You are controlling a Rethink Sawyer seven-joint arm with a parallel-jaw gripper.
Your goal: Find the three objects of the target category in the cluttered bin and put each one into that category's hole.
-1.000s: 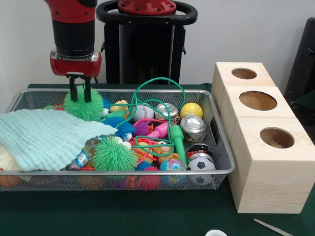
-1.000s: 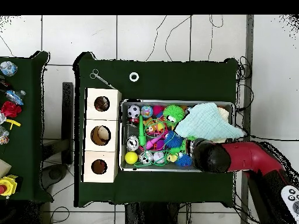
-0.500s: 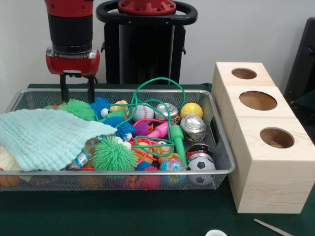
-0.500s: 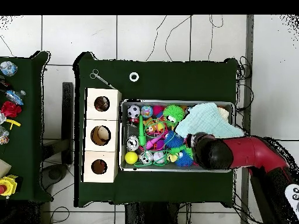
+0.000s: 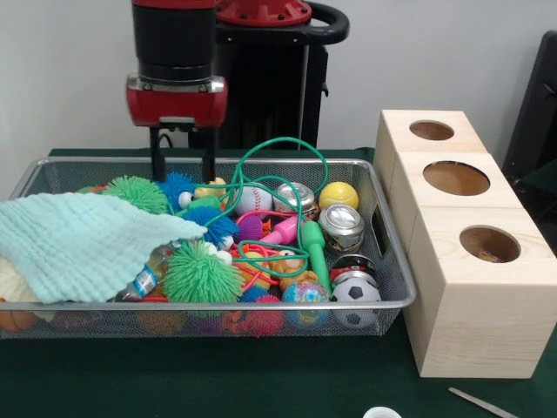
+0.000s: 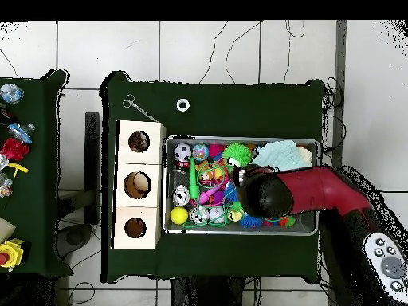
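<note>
We are mid-search: our gripper (image 5: 183, 163) hangs with fingers (image 5: 158, 162) spread and empty over the far side of the wire bin (image 5: 387, 261) on the bench. Next move calls for choosing a target. We count two green spiky balls, one near (image 5: 201, 273), one far (image 5: 135, 192); the wooden box (image 5: 470, 322) shows three holes.

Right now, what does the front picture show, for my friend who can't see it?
The gripper hangs open and empty over the back of a wire mesh bin crammed with spiky balls, cans, a soccer ball and a mint cloth. A wooden box with three holes stands beside it.
</note>
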